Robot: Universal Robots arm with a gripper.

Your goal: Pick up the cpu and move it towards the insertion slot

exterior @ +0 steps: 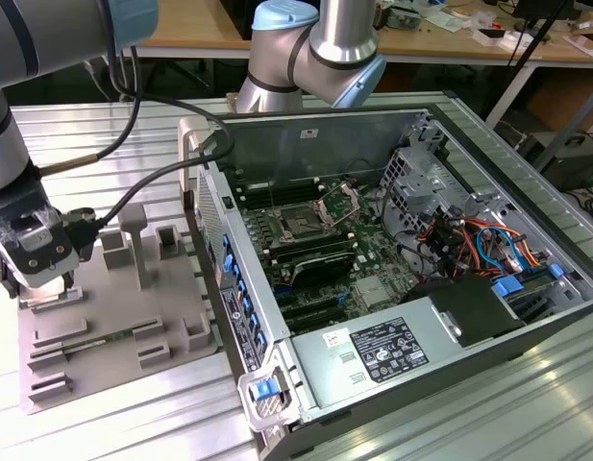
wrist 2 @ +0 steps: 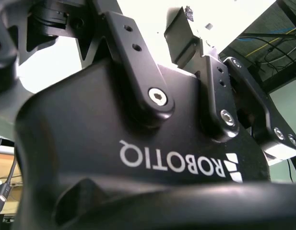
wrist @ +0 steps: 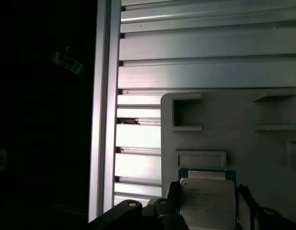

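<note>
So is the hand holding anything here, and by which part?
Cannot tell. The hand sits low over the grey tray, but whether it grips the cpu by its edges is unclear.

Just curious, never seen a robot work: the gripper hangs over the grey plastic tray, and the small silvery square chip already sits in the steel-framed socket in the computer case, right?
No. The small silvery square chip is between the gripper's fingers, at the grey plastic tray, not in the steel-framed socket; the first wrist view shows it.

White logo lettering [wrist 2: 179, 165] on the tool [wrist: 207, 205] body; printed power-supply label [exterior: 387, 351], illegible.
</note>
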